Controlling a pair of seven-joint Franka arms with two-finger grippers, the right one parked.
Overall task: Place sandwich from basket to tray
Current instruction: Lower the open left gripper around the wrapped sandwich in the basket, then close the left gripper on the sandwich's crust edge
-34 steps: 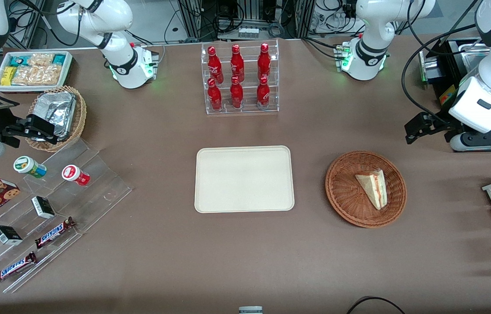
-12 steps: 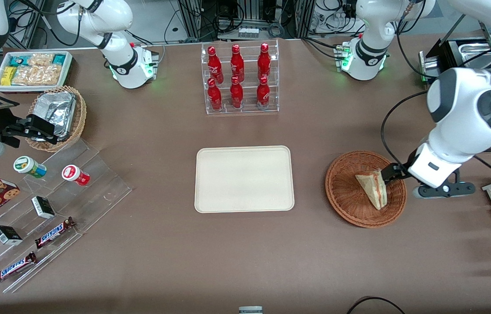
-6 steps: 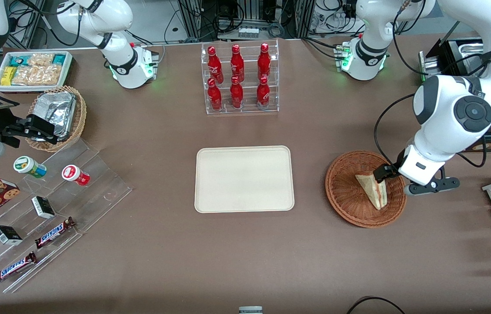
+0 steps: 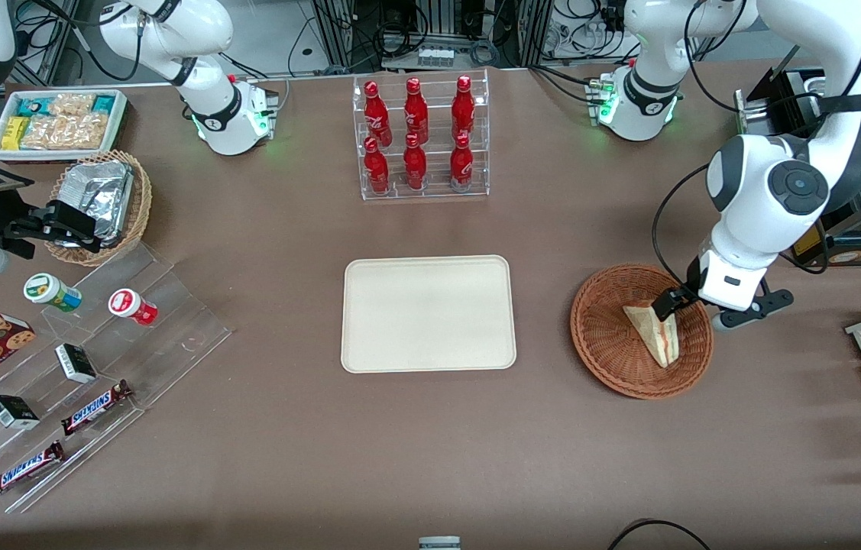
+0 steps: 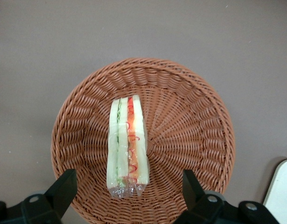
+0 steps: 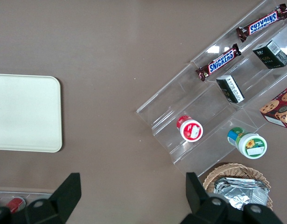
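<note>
The left gripper point(image 4: 667, 305) hovers over the triangular white-bread sandwich point(image 5: 126, 145), jaws apart; the sandwich lies ungrasped in the round reddish-brown wicker basket point(image 5: 190, 121); the cream rectangular tray point(image 4: 428, 313) awaits.

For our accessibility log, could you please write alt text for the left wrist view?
An open pincer hovers over a sandwich lying in a round brown wicker basket on a brown table.

A clear rack point(image 4: 424, 137) of red bottles point(image 4: 415, 164) stands on the brown table point(image 4: 430, 443), with two Snickers bars point(image 4: 56, 439).
</note>
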